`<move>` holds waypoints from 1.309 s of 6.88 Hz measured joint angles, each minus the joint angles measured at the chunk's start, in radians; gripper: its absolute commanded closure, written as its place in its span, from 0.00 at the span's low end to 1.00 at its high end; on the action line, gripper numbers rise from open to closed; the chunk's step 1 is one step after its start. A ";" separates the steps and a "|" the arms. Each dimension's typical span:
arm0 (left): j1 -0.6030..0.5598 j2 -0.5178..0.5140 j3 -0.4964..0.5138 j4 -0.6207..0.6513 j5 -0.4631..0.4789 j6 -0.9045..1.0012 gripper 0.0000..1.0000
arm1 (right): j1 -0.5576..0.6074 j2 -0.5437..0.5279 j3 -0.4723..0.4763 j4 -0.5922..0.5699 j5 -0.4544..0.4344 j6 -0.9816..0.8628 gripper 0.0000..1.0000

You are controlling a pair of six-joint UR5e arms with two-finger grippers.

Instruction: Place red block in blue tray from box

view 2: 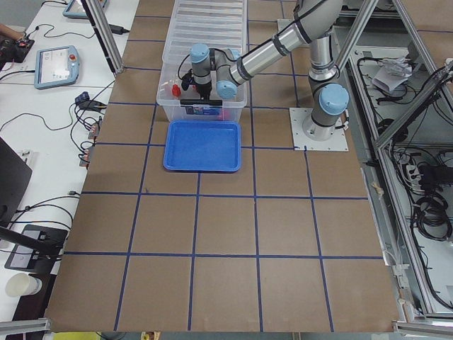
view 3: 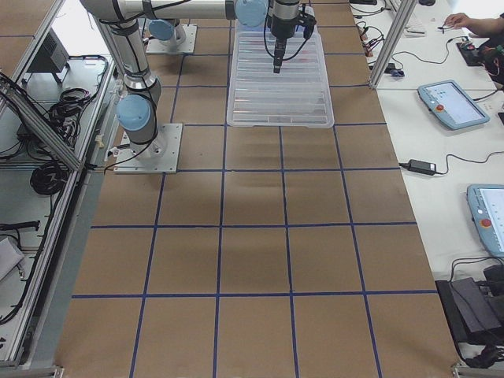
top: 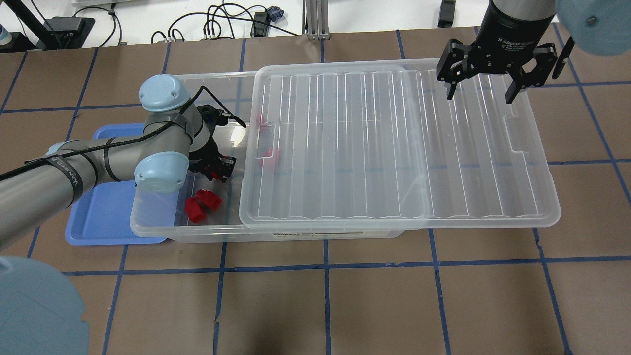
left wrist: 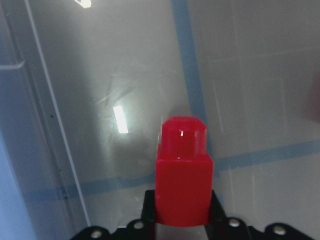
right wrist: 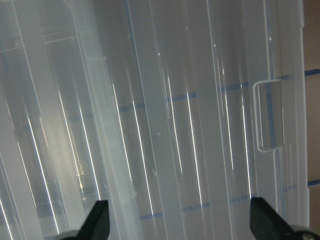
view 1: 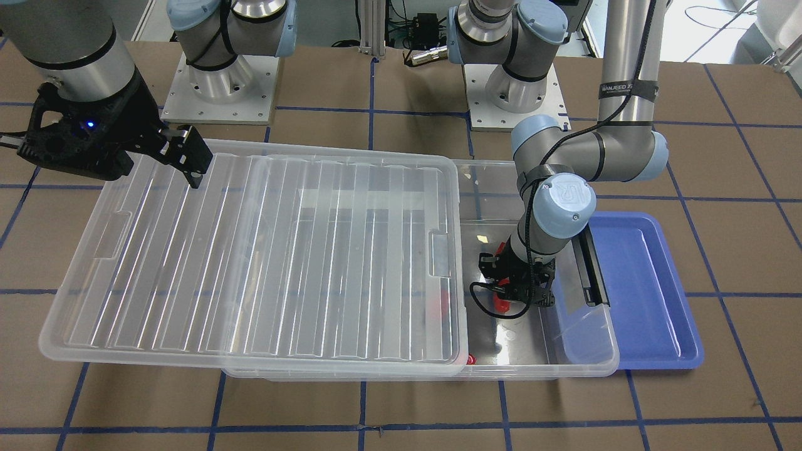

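My left gripper [top: 215, 170], inside the uncovered end of the box [top: 296, 233], clamps the red block [left wrist: 183, 180], stub pointing away from my wrist. The blue tray [top: 106, 217] lies beside it, just outside the box wall. My right gripper [top: 480, 94] hangs spread wide above the lid [top: 394, 148].

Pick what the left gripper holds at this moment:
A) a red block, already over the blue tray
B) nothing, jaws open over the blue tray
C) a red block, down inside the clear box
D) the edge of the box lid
C: the left wrist view shows the red block clamped between the fingers, and overhead the left gripper is down in the box, not over the blue tray.
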 measured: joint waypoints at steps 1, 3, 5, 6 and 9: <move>0.000 0.003 0.032 -0.034 0.001 -0.010 0.88 | 0.001 0.000 0.000 -0.002 0.000 0.000 0.00; -0.004 0.027 0.159 -0.190 -0.005 -0.027 0.88 | 0.001 0.000 0.000 -0.006 0.000 0.000 0.00; -0.003 0.062 0.310 -0.406 -0.011 -0.029 0.88 | 0.001 0.000 0.000 -0.006 0.000 -0.001 0.00; 0.007 0.082 0.385 -0.521 -0.018 -0.025 0.88 | 0.002 0.000 0.000 -0.007 -0.001 -0.001 0.00; 0.222 0.104 0.494 -0.715 -0.030 0.178 0.88 | -0.013 0.004 -0.005 -0.006 -0.012 -0.014 0.00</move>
